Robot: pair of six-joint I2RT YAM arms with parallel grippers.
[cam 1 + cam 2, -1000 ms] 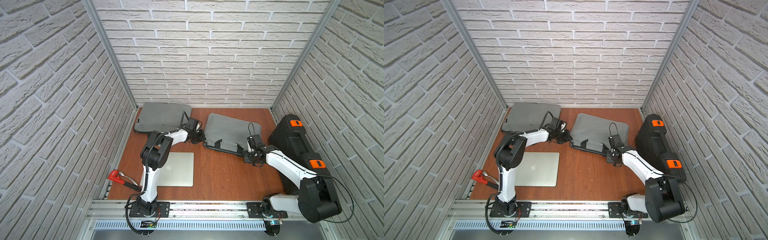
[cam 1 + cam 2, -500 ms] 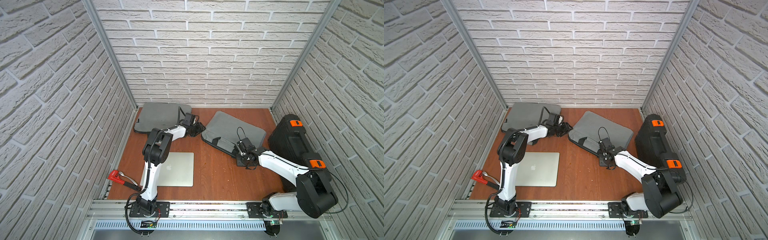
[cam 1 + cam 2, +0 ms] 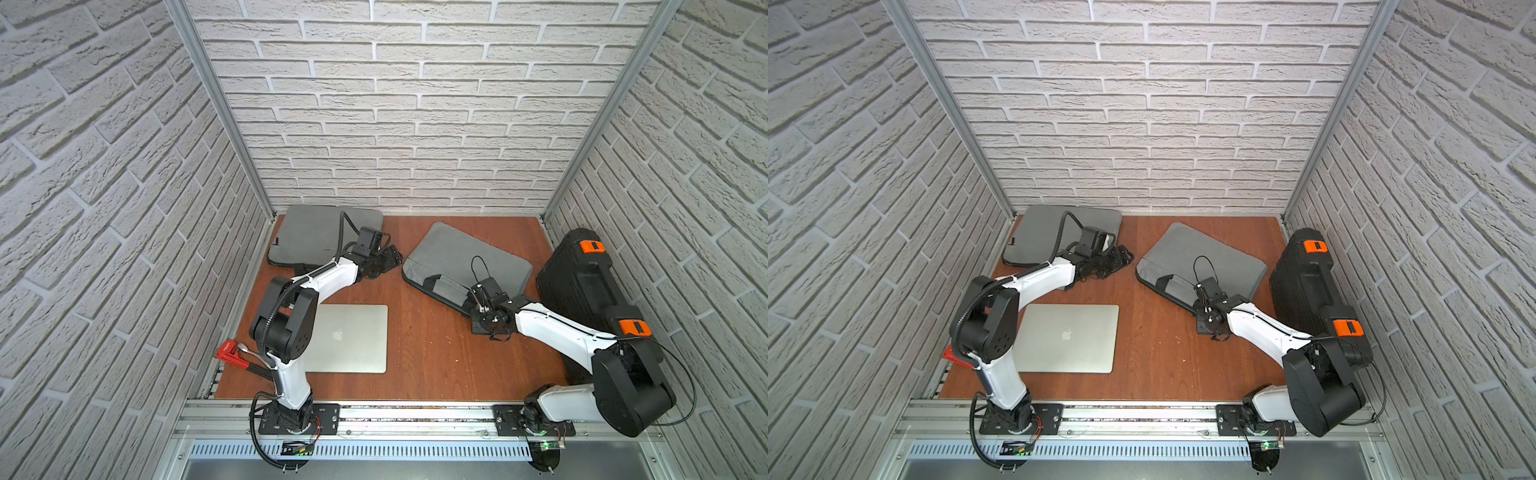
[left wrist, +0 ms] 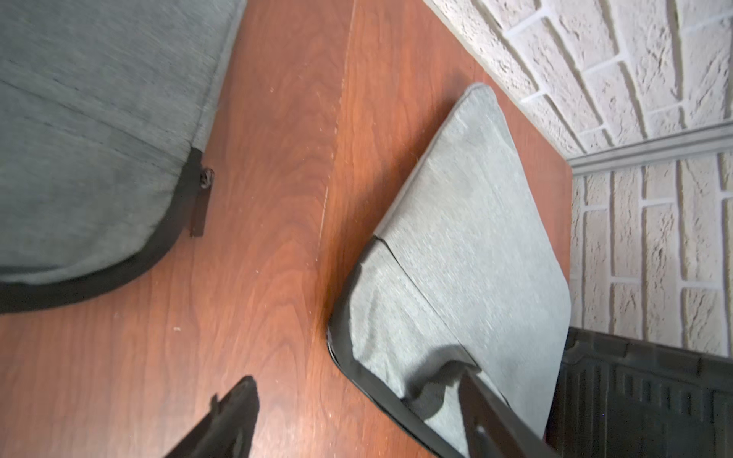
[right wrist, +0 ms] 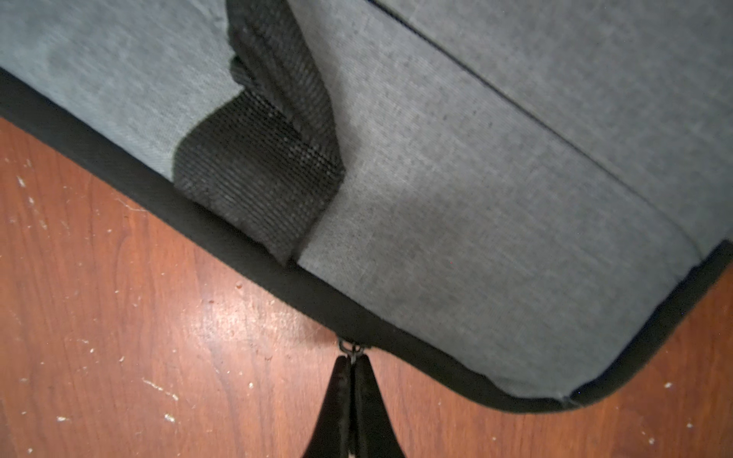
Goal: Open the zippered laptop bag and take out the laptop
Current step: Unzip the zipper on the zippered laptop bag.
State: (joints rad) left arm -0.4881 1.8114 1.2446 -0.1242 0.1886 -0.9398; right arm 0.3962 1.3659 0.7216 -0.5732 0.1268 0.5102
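Note:
The grey zippered laptop bag [image 3: 469, 257] [image 3: 1204, 257] lies askew at mid-table, black handles toward the front. My right gripper [image 3: 481, 298] [image 3: 1202, 297] is at its front edge. In the right wrist view that gripper [image 5: 353, 363] is shut on the zipper pull [image 5: 351, 349] by the black zip edge of the bag [image 5: 476, 198]. My left gripper [image 3: 392, 259] [image 3: 1125, 257] stands open just left of the bag's left corner. In the left wrist view it [image 4: 357, 374] holds nothing beside the bag [image 4: 456, 246]. The bag's inside is hidden. A silver laptop [image 3: 349, 338] [image 3: 1069, 332] lies flat at the front left.
A second grey bag [image 3: 320, 239] [image 3: 1054, 232] [image 4: 87, 119] lies at the back left, under the left arm. A black hard case [image 3: 582, 282] [image 3: 1308, 282] with orange latches runs along the right wall. A red-handled tool [image 3: 227, 351] lies at the front-left edge.
My left gripper has opened and let go of the bag's left corner. The bag has swung askew. My right gripper has moved left along the front edge with the zipper pull.

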